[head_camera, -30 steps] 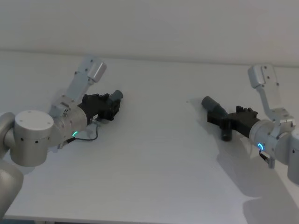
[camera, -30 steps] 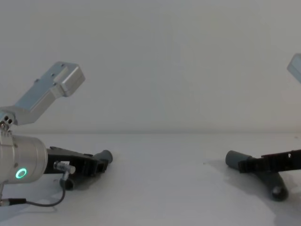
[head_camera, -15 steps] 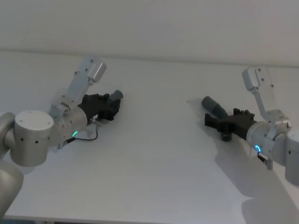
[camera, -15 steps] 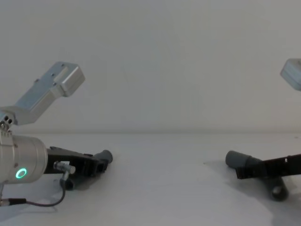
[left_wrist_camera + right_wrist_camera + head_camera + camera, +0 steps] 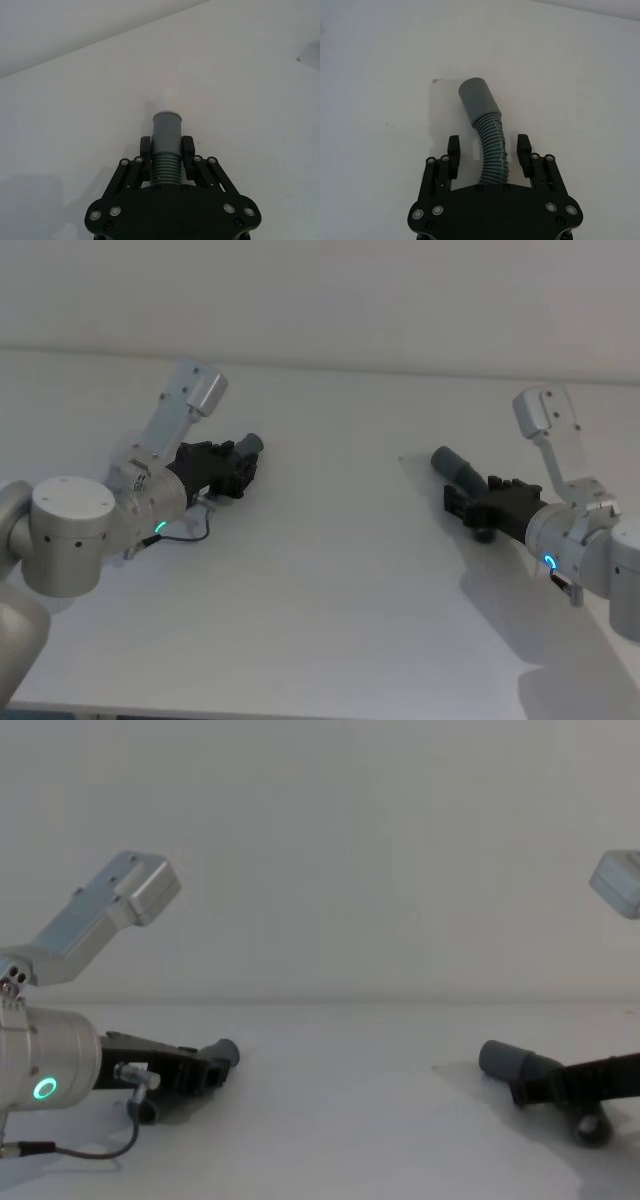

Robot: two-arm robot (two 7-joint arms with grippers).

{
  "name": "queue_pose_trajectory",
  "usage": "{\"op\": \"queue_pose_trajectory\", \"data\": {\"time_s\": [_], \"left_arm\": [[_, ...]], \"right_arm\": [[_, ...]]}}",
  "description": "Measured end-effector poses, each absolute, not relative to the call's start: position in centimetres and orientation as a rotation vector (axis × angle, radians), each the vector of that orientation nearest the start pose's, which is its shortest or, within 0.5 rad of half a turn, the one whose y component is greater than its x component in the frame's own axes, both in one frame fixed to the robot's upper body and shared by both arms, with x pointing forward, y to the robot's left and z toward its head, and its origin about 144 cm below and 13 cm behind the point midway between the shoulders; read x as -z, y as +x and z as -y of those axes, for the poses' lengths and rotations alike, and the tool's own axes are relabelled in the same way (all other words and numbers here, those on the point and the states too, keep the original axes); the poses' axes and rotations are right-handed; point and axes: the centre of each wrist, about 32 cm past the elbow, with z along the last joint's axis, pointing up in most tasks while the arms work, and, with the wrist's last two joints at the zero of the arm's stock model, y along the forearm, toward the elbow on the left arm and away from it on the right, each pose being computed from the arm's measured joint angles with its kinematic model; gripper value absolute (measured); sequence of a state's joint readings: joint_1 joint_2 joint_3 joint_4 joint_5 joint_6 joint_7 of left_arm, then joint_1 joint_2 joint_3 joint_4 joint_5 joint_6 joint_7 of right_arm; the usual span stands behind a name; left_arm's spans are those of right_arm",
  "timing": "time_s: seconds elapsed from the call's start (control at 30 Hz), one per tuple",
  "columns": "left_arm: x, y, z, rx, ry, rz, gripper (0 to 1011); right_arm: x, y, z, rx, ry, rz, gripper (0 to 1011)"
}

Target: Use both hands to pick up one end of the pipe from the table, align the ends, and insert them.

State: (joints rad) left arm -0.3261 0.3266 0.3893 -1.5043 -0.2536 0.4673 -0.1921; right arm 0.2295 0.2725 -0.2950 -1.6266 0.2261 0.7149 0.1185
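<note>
Two pieces of the pipe lie on the white table [image 5: 340,570]. My left gripper [image 5: 166,150] is shut on the left piece [image 5: 166,131] just behind its smooth grey cuff, whose plain grey end points away from the gripper. In the head view this gripper [image 5: 238,468] rests low at the table's left. My right gripper [image 5: 488,148] is open, one finger on each side of the corrugated hose [image 5: 492,150] without touching it. That piece's wider grey socket end [image 5: 478,99] lies beyond the fingertips. In the head view the right gripper [image 5: 470,505] sits at the right, on the near side of the socket [image 5: 455,466].
Bare white tabletop spans the gap between the two arms. A plain wall stands beyond the table's far edge [image 5: 330,368]. A thin black cable [image 5: 95,1152] loops on the table by my left wrist.
The right arm has barely moved, but its open fingers have begun to close astride the hose. The left arm and its pipe piece have not moved.
</note>
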Motion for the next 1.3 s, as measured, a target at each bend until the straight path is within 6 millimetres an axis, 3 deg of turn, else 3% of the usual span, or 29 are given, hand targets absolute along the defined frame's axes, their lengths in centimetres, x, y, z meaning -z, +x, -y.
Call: {"op": "queue_pose_trajectory", "data": {"time_s": [0.03, 0.13, 0.4, 0.53, 0.7, 1.3], "left_arm": [[-120.87, 52.75, -21.32, -1.067, 0.383, -0.11, 354], [-120.87, 52.75, -21.32, -1.067, 0.383, -0.11, 354], [-120.86, 52.75, -21.32, -1.067, 0.383, -0.11, 354], [-120.86, 52.75, -21.32, -1.067, 0.383, -0.11, 354], [-120.86, 52.75, -21.32, -1.067, 0.383, -0.11, 354], [-121.59, 52.54, -20.74, -1.069, 0.383, -0.016, 354]], "right_arm": [[-121.69, 50.37, 21.19, 1.164, -0.488, -0.274, 660], [-121.67, 50.36, 21.18, 1.163, -0.489, -0.273, 605], [-121.61, 50.34, 21.17, 1.161, -0.492, -0.272, 326], [-121.59, 50.33, 21.17, 1.16, -0.492, -0.271, 233], [-121.57, 50.33, 21.17, 1.159, -0.492, -0.271, 188], [-121.55, 49.51, 21.94, 1.128, -0.412, -0.184, 185]]}}
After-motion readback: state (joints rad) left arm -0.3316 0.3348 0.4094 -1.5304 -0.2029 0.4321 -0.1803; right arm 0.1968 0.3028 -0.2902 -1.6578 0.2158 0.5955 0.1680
